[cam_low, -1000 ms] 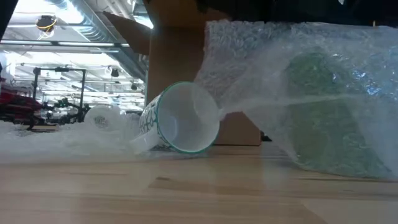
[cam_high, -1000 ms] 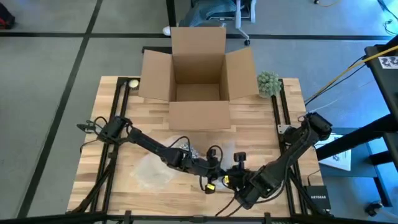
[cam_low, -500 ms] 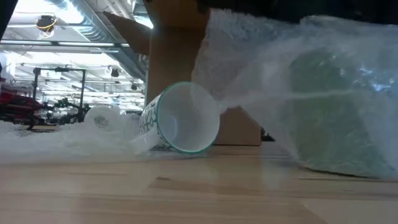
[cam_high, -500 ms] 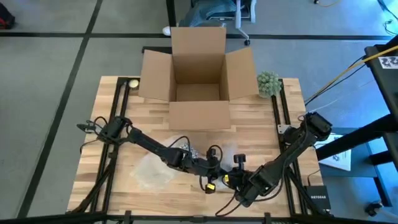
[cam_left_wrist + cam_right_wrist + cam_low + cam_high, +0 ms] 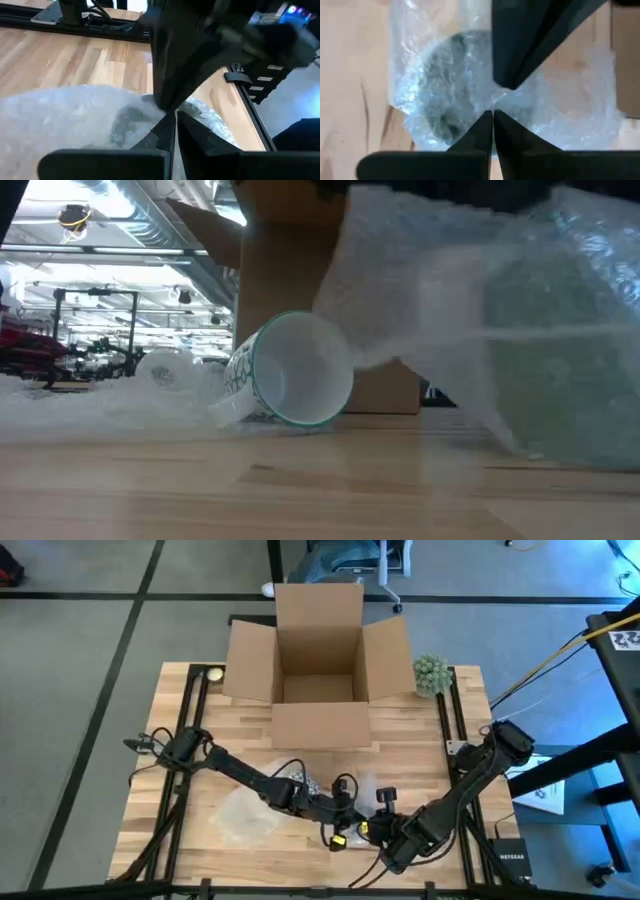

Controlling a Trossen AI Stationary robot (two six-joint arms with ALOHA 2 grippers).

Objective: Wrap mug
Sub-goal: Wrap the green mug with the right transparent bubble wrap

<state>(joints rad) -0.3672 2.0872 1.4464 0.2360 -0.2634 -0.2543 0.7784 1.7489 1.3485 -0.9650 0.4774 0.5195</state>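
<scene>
Since a second before, the bubble wrap had risen and swung slightly away from the mug, which lay on its side on the surface, uncovered. Both the left gripper and right gripper pinched the sheet, nearer than the cardboard box. A second sheet lay left of the mug.

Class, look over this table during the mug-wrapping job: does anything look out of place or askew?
Yes. One mug lies tipped on its side on the table, unwrapped, mouth facing the low camera, beside the bubble wrap both grippers pinch. A green plant sits by the open box, seemingly unrelated.
</scene>
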